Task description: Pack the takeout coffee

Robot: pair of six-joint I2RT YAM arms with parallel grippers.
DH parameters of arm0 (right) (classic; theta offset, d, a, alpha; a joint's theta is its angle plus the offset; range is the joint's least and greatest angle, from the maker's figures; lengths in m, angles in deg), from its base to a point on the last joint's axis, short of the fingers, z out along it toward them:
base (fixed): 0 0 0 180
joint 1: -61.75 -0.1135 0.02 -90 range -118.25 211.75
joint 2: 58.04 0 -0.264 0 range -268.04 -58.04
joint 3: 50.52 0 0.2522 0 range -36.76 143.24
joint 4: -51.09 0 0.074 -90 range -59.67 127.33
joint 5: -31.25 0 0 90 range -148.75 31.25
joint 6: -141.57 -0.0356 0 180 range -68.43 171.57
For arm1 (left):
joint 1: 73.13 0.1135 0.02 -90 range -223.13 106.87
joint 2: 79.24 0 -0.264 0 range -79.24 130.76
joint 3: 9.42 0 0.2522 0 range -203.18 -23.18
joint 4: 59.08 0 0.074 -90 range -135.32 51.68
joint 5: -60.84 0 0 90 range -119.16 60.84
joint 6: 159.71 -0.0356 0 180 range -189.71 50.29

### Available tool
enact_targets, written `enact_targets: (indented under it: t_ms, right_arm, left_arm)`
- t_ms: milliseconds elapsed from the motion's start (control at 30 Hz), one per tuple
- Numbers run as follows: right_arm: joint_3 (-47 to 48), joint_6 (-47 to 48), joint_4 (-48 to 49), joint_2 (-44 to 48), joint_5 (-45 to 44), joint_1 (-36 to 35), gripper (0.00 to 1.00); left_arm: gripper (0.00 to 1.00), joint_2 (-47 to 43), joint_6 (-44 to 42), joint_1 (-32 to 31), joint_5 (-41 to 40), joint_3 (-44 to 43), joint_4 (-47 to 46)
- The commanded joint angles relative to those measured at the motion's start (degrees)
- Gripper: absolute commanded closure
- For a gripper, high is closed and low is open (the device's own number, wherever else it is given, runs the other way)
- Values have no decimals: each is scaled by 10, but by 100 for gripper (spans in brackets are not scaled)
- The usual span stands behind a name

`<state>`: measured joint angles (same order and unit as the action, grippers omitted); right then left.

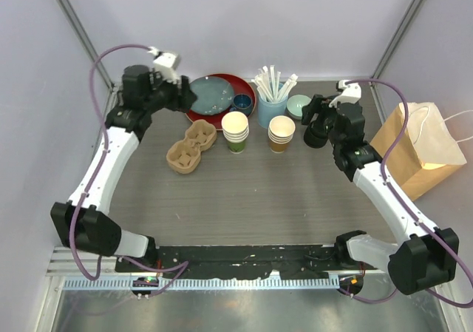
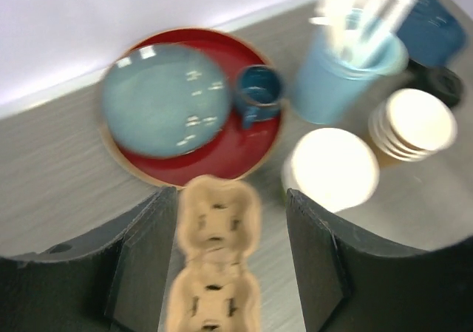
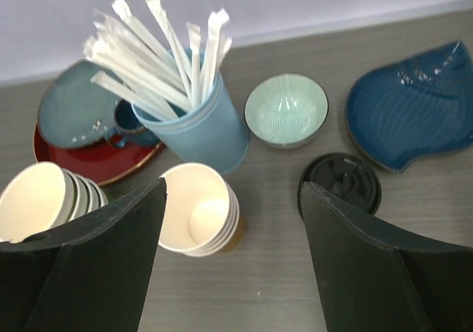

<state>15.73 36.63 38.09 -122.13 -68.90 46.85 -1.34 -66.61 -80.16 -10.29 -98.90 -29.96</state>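
No lidded green or brown coffee cup is in view. Two lidless cream-rimmed stacks stand mid-table, a green-sided stack (image 1: 236, 132) and a brown-sided stack (image 1: 281, 134). A black plastic lid (image 3: 340, 184) lies on the table right of the brown stack (image 3: 199, 210). My right gripper (image 1: 314, 121) is open and empty, hovering above the lid and brown stack (image 3: 233, 191). My left gripper (image 1: 181, 95) is open and empty over the far end of a tan pulp cup carrier (image 2: 218, 251).
The pulp carrier (image 1: 191, 146) lies left of the stacks. Behind are a red tray with a blue plate (image 1: 219, 99), a blue cup of white straws (image 1: 272, 106), a mint bowl (image 3: 286, 110) and a blue leaf dish (image 3: 414, 103). A brown paper bag (image 1: 417, 151) stands at the right.
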Motion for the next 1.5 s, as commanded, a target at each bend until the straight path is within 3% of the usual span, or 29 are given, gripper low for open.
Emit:
enact_targets:
  t_ms: [0,167,267,500,867,1233,1467]
  right_arm:
    - [-4,6,-36,-3,26,-2,21]
    - [-20,23,-37,-2,20,-1,20]
    - [-27,32,-43,-2,13,-1,20]
    - [-32,47,-49,-5,3,0,20]
    - [-28,49,-48,-24,7,-1,20]
    - [-27,54,-49,-28,25,-1,20]
    - [-29,56,-48,-25,30,-1,20]
  left_arm:
    - [36,70,-67,-90,21,-126,218]
    - [45,171,-63,-135,1,-243,242]
    - [53,227,-65,-153,-22,-289,252]
    - [61,321,-65,-175,-31,-360,280]
    - [75,356,-87,-186,-39,-367,289]
    - [73,372,-110,-187,-51,-372,292]
    - [79,393,-114,-187,-46,-390,310]
